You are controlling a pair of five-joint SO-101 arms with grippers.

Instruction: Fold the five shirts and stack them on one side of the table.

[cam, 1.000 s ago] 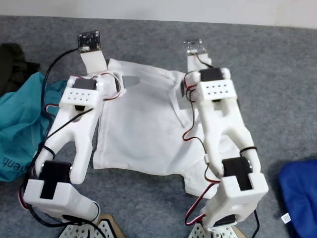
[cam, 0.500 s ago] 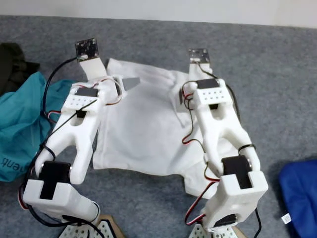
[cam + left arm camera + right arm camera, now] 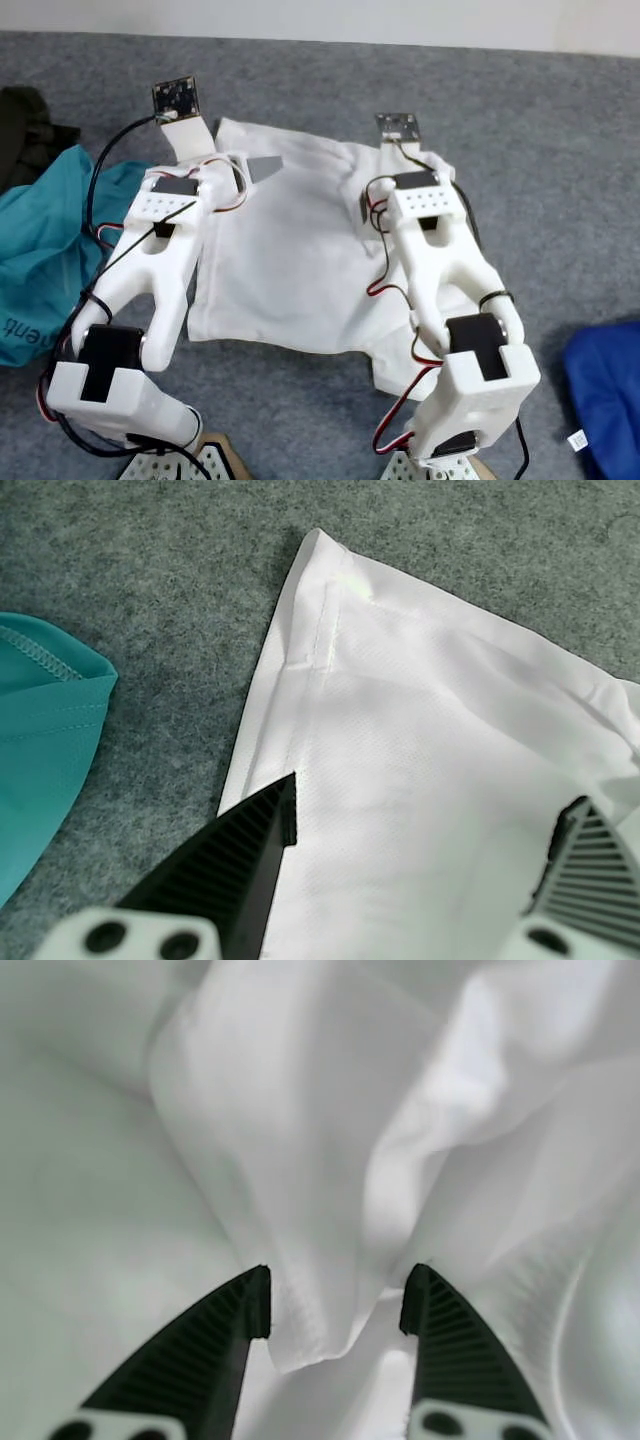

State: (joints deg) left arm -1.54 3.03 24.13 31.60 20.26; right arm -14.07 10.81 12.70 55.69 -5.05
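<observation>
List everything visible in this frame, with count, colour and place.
white shirt: 1, white, spread out mid-table under both arms
teal shirt: 1, teal, crumpled at the table's left edge
blue shirt: 1, blue, at the right edge on the near side, with a white tag
dark garment: 1, dark, at the far left edge beyond the teal shirt
table: 1, grey, carpet-like surface
left arm: 1, white, over the white shirt's left edge
right arm: 1, white, over the white shirt's right half
left gripper: 1, black, open, above the white shirt's hemmed edge
right gripper: 1, black, at a raised fold of the white shirt
</observation>
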